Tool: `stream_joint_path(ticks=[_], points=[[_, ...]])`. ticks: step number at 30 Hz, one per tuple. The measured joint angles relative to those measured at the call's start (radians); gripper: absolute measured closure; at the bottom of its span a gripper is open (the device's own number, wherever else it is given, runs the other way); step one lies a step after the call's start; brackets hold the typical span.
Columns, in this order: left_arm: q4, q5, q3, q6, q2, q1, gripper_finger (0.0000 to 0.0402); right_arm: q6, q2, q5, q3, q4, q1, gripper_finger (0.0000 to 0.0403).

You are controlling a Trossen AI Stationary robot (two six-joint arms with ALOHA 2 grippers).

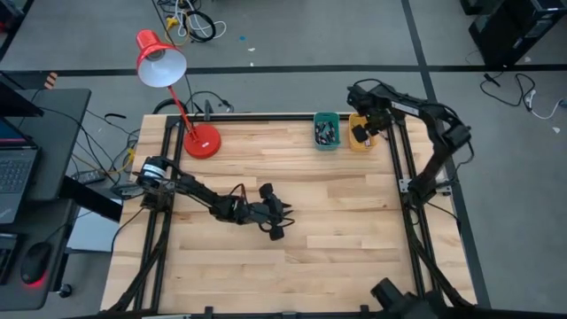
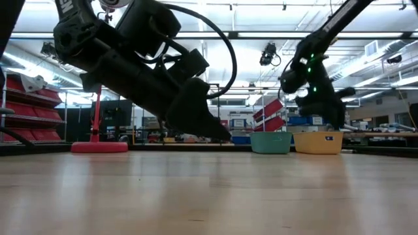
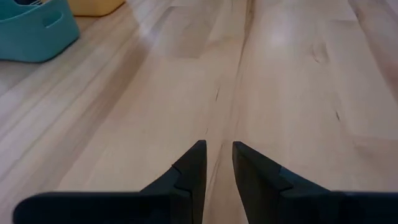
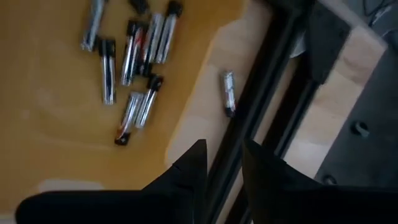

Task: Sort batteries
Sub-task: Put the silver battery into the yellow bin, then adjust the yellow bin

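Right end effector (image 4: 217, 163) view only: stray battery (image 4: 229, 93) outside yellow bin (image 4: 56, 149).

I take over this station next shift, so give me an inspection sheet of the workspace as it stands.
Surface: wooden table, bare across the middle and front.
Job's things: batteries lying in the yellow bin; one stray battery on the wood just outside it; more in the teal bin.
Clutter: red desk lamp at the back-left corner.
Grippers: left gripper low over mid-table, narrowly open, empty; right gripper above the yellow bin's edge, open, empty.
Cables: loose bundle on the floor behind the table.
Surroundings: laptop on a side desk; shelving beyond.
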Motion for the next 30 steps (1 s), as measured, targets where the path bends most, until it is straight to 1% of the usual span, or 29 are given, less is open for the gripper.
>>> stream_joint_path(ticks=[5, 11, 15, 17, 21, 24, 27, 30], points=[[-0.022, 0.0, 0.0, 0.021, 0.0, 0.006, 0.031, 0.04, 0.078, 0.053, 0.006, 0.008, -0.009, 0.0315], [-0.04, 0.0, 0.0, 0.023, 0.0, 0.013, 0.031, 0.136, 0.146, 0.139, 0.006, 0.036, -0.008, 0.0318], [-0.04, 0.0, 0.0, 0.024, 0.0, 0.014, 0.031, 0.189, 0.18, 0.145, 0.006, 0.07, -0.017, 0.0318], [-0.044, 0.0, 0.0, 0.024, 0.0, 0.014, 0.031, 0.197, 0.192, 0.117, 0.006, 0.078, -0.018, 0.0316], [-0.088, 0.0, 0.0, 0.025, 0.0, 0.012, 0.031, 0.204, 0.183, -0.02, -0.002, 0.116, -0.017, 0.0318], [-0.121, 0.0, 0.0, 0.028, 0.0, 0.012, 0.031, 0.194, 0.176, -0.09, -0.003, 0.16, 0.01, 0.0321], [-0.136, 0.0, 0.0, 0.053, 0.0, 0.022, 0.031, 0.18, 0.174, -0.118, 0.005, 0.182, 0.036, 0.0323], [-0.14, 0.0, 0.0, 0.078, 0.0, 0.034, 0.031, 0.181, 0.174, -0.117, 0.016, 0.195, 0.059, 0.0325]])
